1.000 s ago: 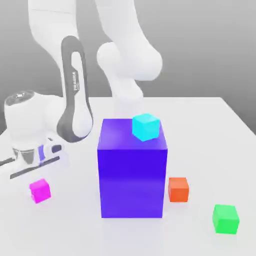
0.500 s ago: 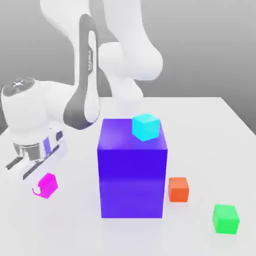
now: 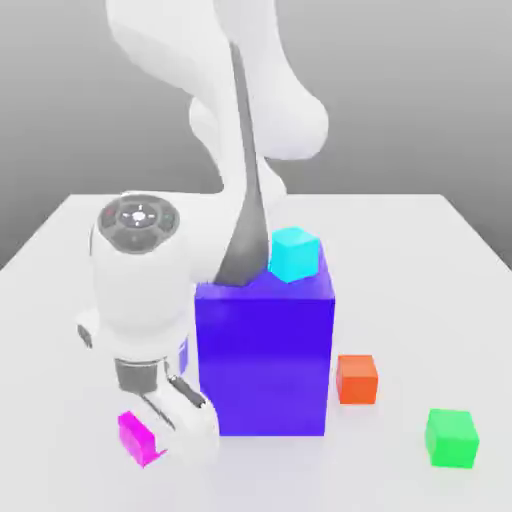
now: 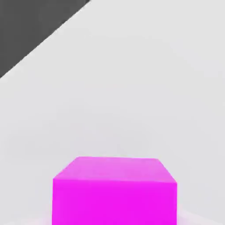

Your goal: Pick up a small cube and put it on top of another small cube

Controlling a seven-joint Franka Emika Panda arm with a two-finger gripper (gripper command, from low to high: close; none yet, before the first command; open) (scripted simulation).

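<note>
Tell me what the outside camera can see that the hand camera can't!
The exterior view alone has the robot arm, the tall blue block with the cyan cube on top, the orange cube and the green cube. The hand view alone has a dark corner beyond the table's edge. Both have the pink cube and the white table.

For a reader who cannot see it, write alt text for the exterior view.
A white robot arm's tool holds a pink cube above a white table, beside a tall blue block topped by a cyan cube. Orange and green cubes sit to the right.
</note>
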